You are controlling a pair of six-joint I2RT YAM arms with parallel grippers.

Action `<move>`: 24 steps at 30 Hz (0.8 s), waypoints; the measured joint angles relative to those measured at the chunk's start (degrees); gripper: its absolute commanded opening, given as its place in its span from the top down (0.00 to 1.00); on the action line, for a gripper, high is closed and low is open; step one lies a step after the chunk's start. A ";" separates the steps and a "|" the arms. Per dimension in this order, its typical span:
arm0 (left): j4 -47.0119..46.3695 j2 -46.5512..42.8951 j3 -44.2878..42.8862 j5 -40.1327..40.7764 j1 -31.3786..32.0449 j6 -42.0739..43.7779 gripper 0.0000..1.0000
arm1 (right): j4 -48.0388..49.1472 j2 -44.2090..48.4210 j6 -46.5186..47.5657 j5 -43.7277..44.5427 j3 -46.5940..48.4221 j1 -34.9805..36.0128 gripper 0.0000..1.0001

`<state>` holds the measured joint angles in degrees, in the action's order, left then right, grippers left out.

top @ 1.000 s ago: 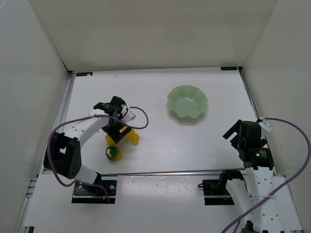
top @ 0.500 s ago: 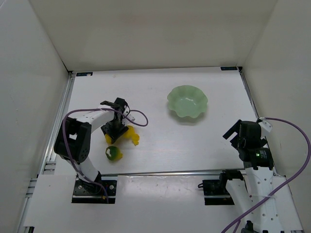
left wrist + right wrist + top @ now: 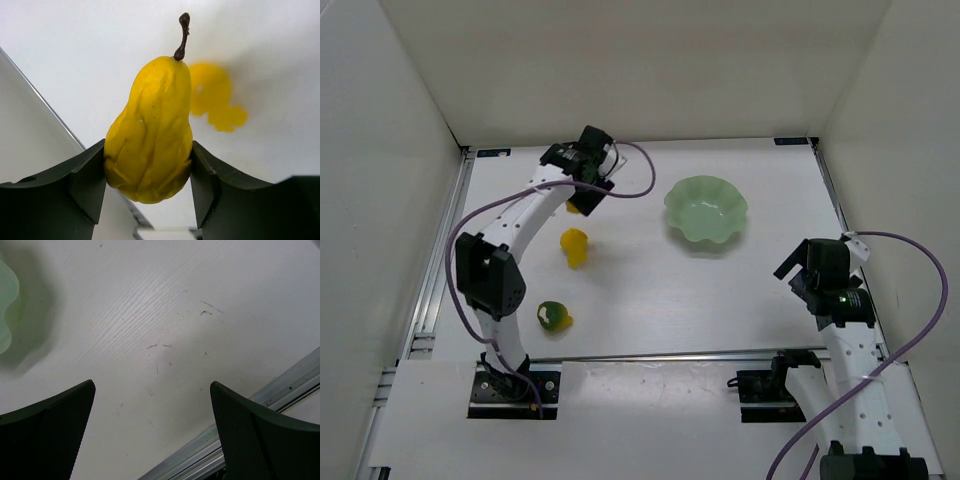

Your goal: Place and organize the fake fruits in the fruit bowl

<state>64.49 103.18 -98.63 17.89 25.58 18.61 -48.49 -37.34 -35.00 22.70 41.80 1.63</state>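
Left gripper [image 3: 148, 167] around pear [image 3: 152, 115] above white table [image 3: 650, 290], white walls [image 3: 620, 70]

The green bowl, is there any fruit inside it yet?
No. The fruit bowl looks empty inside, and nothing covers it from above. The yellow pear is gripped between the left fingers, away from the bowl.

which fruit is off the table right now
The yellow pear, clamped in the left gripper; the other yellow fruit and the green one lie on the table.
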 measured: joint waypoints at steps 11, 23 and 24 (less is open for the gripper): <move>-13.68 21.38 -22.67 -2.19 13.77 4.55 0.60 | 3.72 -6.60 2.67 -0.35 -0.02 0.00 0.00; -25.27 34.42 -38.53 -13.40 21.49 3.93 0.00 | 4.37 -9.46 3.82 -1.92 0.46 0.00 0.00; -25.16 34.42 -38.18 -13.35 21.66 3.72 0.00 | 4.87 -9.62 4.50 -2.82 0.59 0.07 0.00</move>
<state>39.33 137.60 -136.81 4.54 47.24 22.33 -43.62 -46.96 -30.50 19.88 42.39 1.69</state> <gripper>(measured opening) 0.997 0.996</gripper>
